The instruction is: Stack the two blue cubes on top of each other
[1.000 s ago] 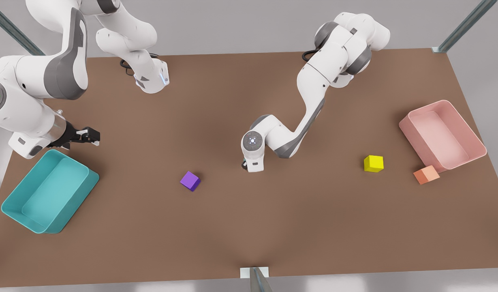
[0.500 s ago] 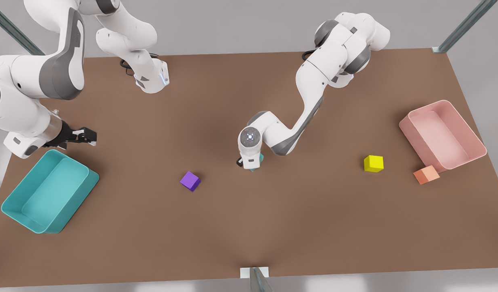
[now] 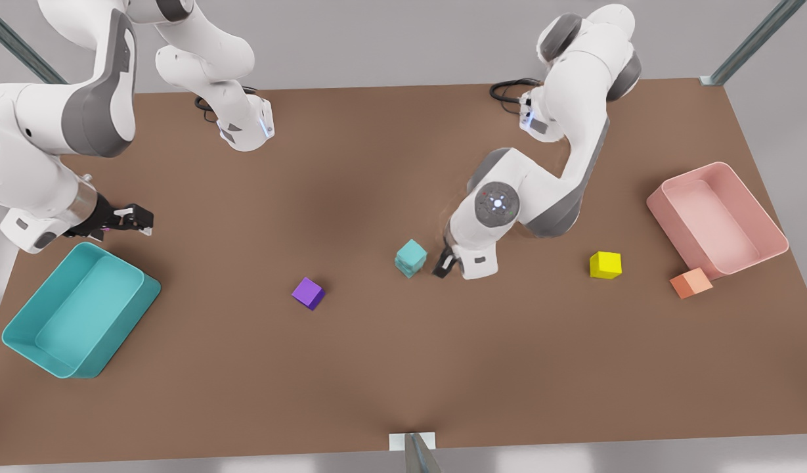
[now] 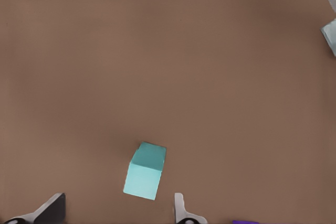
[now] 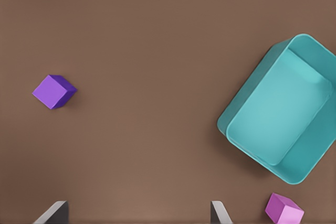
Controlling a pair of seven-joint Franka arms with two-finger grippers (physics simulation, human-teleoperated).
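The two blue cubes [image 3: 411,257] stand stacked one on the other near the table's middle. In the left wrist view the blue cubes [image 4: 145,171] show as one tall teal column standing free. My left gripper [image 3: 442,265] hangs just to the front view's right of the stack, apart from it. Its fingers [image 4: 181,211] are spread wide and open, nothing between them; the left gripper [image 4: 116,213] looks down beside the stack. My right gripper [image 3: 137,219] waits open at the front view's far left, above the teal bin's edge; the right gripper [image 5: 137,213] holds nothing.
A purple cube [image 3: 308,293] lies to the front view's left of the stack. A yellow cube [image 3: 605,265], an orange cube [image 3: 691,284] and a pink bin [image 3: 717,218] are at the right. The teal bin [image 3: 22,335] sits front left, with a magenta cube [image 5: 284,209] by it.
The left arm has let go and swung away to the front view's right, uncovering the stacked cubes it hid before. The right gripper has drifted slightly left.
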